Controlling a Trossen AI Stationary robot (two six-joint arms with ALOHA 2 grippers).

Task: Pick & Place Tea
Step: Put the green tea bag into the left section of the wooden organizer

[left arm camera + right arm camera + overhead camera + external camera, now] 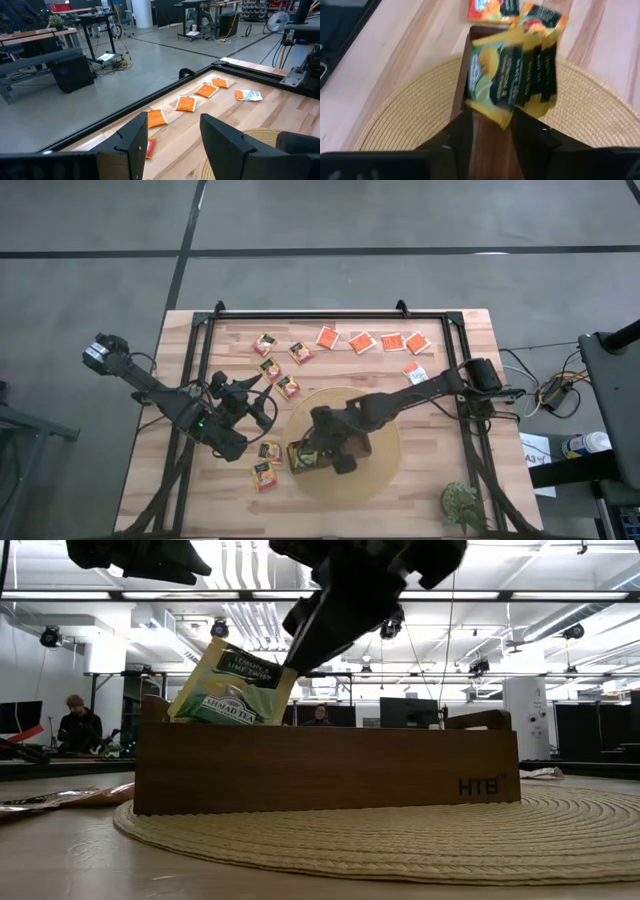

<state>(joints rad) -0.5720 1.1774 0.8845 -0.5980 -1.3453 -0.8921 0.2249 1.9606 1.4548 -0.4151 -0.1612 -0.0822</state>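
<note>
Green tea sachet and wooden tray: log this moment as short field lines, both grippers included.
sachet: green tea sachet tilted, its lower part inside the end compartment of the wooden tray
tray: on a round woven mat
right gripper: over the tray, fingers parted either side of the sachet
left gripper: open, empty, above the table beside the mat
loose sachets: orange sachets in a row along the far edge
</note>
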